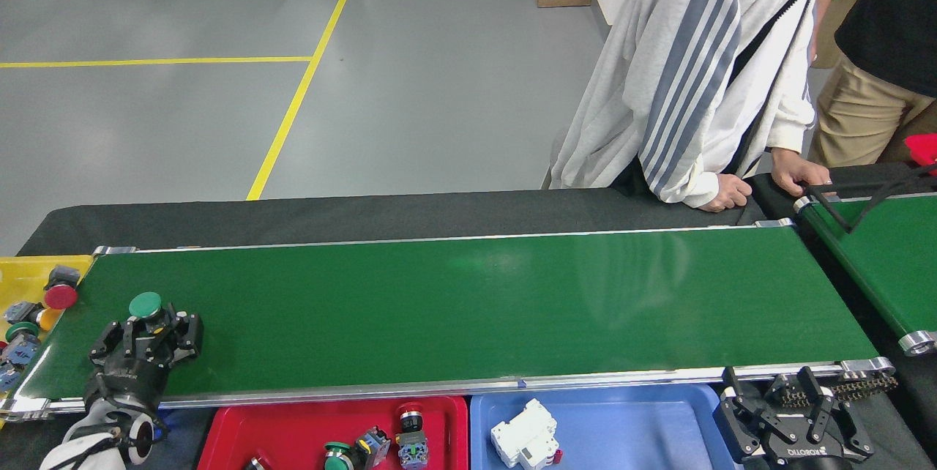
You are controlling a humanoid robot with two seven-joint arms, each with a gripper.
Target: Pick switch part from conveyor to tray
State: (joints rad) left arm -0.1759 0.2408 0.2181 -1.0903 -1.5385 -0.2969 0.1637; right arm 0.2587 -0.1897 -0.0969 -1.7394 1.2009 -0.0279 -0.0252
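While the left gripper (pixel 150 329) is over the left end of the conveyor (pixel 468 309), its fingers (pixel 187 327) are closed around the body of a green switch (pixel 145 304), whose round cap shows just above them. Whether the switch still touches the belt I cannot tell. A red switch (pixel 60 296) lies at the belt's left end, at the edge of the yellow tray (pixel 29 272), where more parts lie. The right gripper (pixel 787 415) is near the right end, off the belt, with fingers spread and nothing between them. Below the near rail are a red tray (pixel 293 426) with several switches and a blue tray (pixel 622 426) with a white breaker (pixel 525 433). Two persons stand behind the belt.
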